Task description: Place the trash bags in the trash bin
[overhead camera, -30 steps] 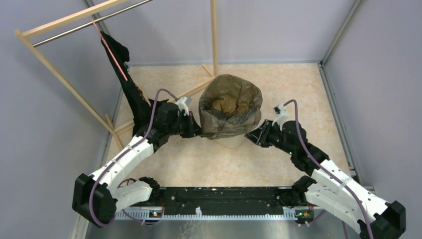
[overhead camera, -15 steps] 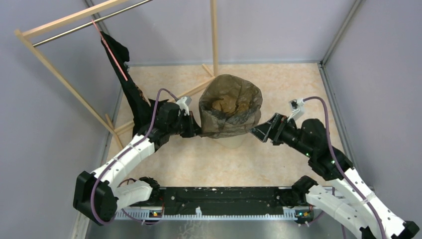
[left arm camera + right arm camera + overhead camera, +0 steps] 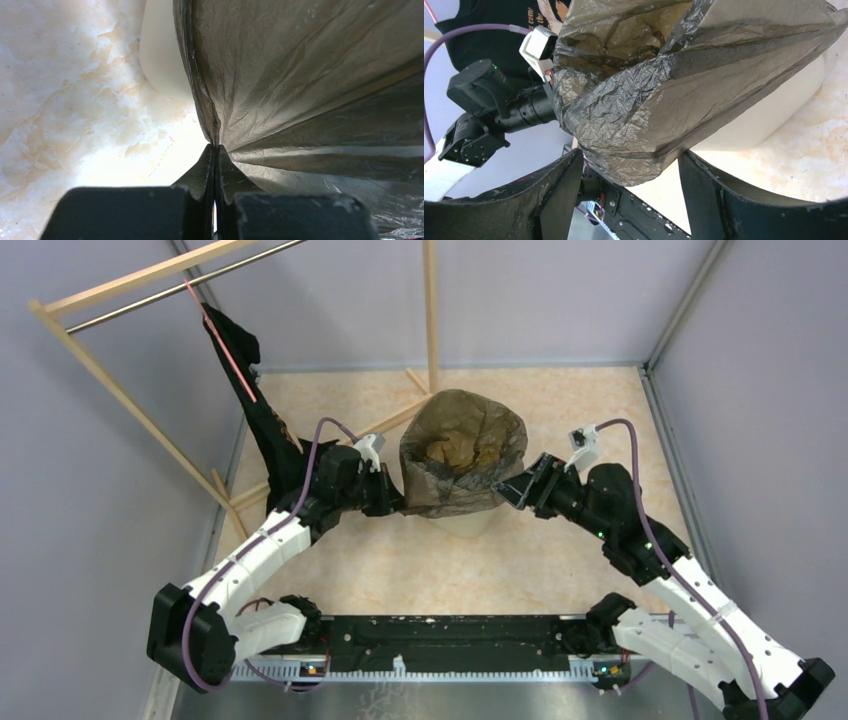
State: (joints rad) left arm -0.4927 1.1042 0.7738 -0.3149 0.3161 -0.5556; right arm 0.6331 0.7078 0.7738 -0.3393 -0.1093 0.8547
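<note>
against the left end effector [image 3: 215,150], the trash bag [image 3: 310,85] drapes the bin [image 3: 160,60].

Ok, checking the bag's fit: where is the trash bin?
Top view, centre: the trash bin stands between the left fingers and right fingers, under the trash bag.

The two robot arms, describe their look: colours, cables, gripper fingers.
The left arm and right arm are alike: white link shells, black joints and wrist housings. A purple cable runs along each to a white wrist camera mount. The left gripper and right gripper have black, tapered fingers.
</note>
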